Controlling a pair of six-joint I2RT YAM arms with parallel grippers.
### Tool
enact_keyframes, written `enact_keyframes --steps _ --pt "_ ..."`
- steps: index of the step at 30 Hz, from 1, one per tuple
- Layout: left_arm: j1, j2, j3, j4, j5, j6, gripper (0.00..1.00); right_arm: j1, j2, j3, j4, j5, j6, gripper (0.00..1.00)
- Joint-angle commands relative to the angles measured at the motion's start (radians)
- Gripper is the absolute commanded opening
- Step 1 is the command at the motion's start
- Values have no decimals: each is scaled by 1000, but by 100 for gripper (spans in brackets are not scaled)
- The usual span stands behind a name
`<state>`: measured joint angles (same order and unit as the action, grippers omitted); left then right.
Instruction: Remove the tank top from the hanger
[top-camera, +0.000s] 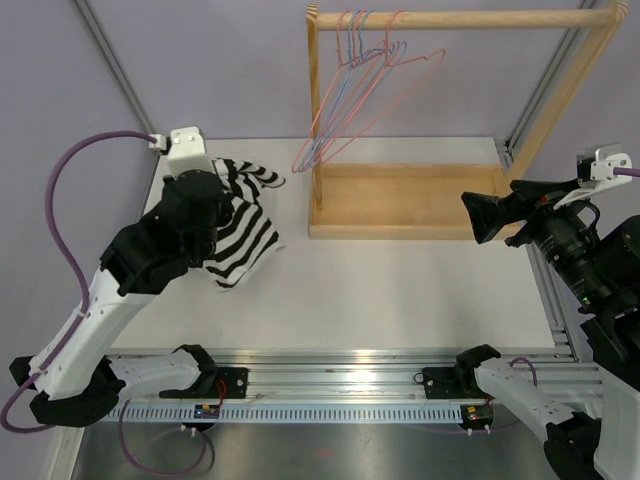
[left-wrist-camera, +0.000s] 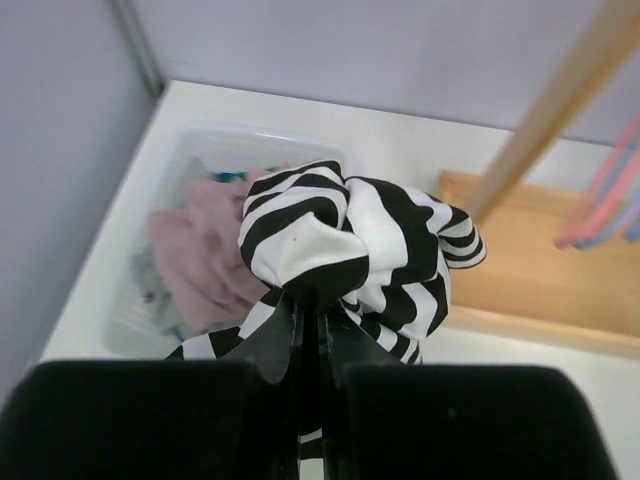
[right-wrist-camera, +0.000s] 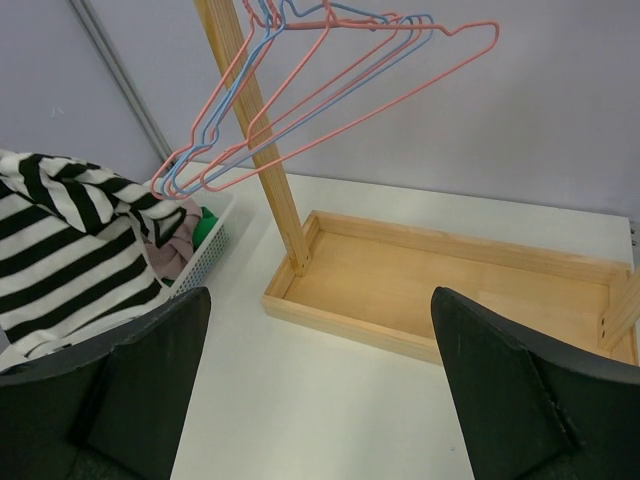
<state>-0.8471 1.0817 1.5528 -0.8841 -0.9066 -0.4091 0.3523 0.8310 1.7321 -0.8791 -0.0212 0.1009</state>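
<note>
Left fingers (left-wrist-camera: 272, 350) closed tight on the bunched striped tank top (left-wrist-camera: 350, 240), held apart from the wire hangers (top-camera: 340, 115) on the rail (top-camera: 460, 17); right fingers (right-wrist-camera: 150, 380) spread wide, holding nothing.

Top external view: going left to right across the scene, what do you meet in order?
purple cable → striped tank top → hangers → right end effector

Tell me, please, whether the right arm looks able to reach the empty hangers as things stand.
Probably yes: the right hand is open and faces the hangers, with nothing between them in its view.
</note>
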Motion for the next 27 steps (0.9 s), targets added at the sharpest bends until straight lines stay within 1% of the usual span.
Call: enact_keyframes --steps 1,2,3,4,6,7,9,10,11,12,13,16,17,20,21,23,24,25,26,27 --pt "113 -2 100 0 -16 145 0 -1 2 29 49 -19 -9 99" --pt "188 12 118 4 4 167 0 -1 3 35 51 -20 -7 100" --pt "228 41 140 -1 26 193 0 -1 5 37 52 -26 -7 99" --pt "309 61 179 -7 87 200 0 -3 5 38 52 -31 -6 100" --pt "385 116 207 -7 190 231 0 -3 3 41 61 -45 -4 100" --pt "449 133 216 -6 211 234 0 -3 5 41 65 -49 -4 99" --pt "520 170 231 17 285 260 0 -3 5 38 74 -57 -4 100" --pt "583 211 237 23 367 263 0 -1 6 35 75 -63 -4 100" --pt "611 239 257 24 415 266 0 -3 7 29 77 -68 -6 100" --pt "634 263 268 27 504 279 0 -3 10 26 81 -78 -4 99" --pt "676 288 276 33 530 286 0 -3 10 21 86 -85 -3 99" --pt "738 404 320 28 604 315 0 -1 7 0 98 -112 5 99" --pt "755 465 328 30 617 313 0 -3 5 -14 103 -120 9 99" --pt "824 581 343 17 713 268 0 -3 -6 -57 132 -170 28 100" --pt "835 657 328 26 791 239 0 -3 -15 -71 138 -180 33 99" --pt "846 728 288 75 854 211 0 -3 -35 -120 160 -209 48 99" --pt "846 774 250 106 897 205 0 -3 -44 -138 169 -223 52 100" --pt "847 796 165 141 929 204 0 -3 -52 -157 176 -239 56 100" --pt "846 811 121 202 940 199 0 -3 -72 -192 186 -271 57 100" --pt "847 849 104 211 937 188 0 -3 -79 -207 189 -287 60 99"
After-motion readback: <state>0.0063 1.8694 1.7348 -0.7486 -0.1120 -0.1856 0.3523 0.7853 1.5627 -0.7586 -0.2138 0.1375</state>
